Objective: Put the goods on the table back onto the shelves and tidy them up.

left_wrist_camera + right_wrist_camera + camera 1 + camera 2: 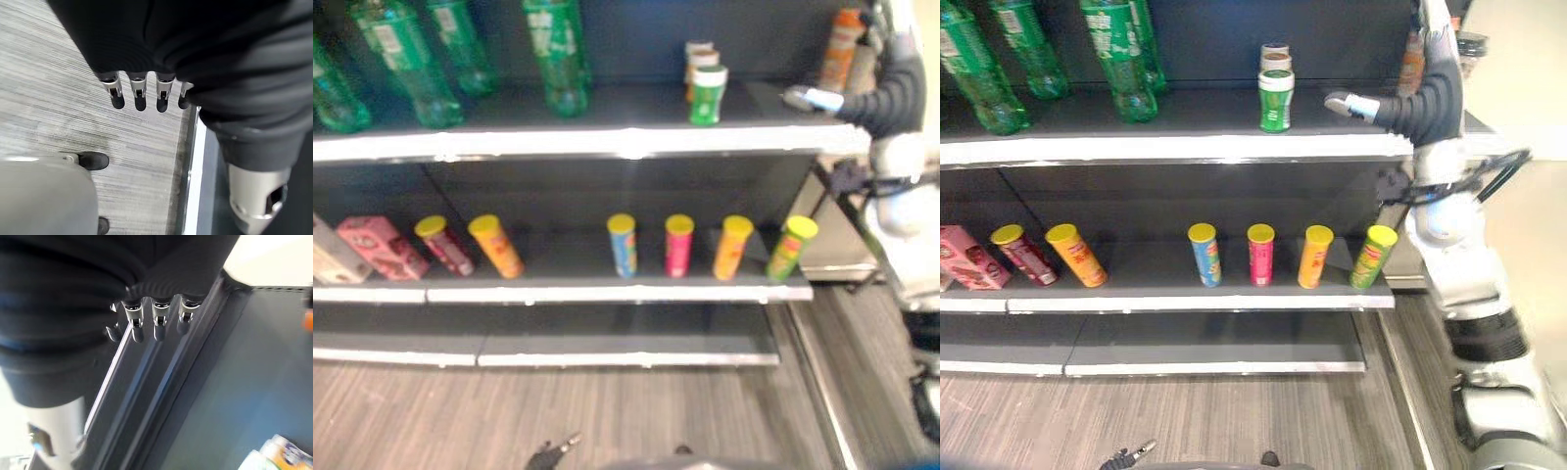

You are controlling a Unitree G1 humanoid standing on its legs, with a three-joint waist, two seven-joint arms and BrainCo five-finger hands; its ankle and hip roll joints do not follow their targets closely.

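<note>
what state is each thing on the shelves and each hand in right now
Green bottles: upright, top shelf.
Green can: upright, top shelf.
Tubes: middle shelf, all upright.
Pink box: lying, middle shelf.
Right hand: open, over top shelf.
Left hand: open, holding nothing.

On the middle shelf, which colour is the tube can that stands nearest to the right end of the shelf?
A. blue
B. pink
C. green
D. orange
C: the green tube can with a yellow lid stands at the right end of the middle shelf, past the orange one.
</note>
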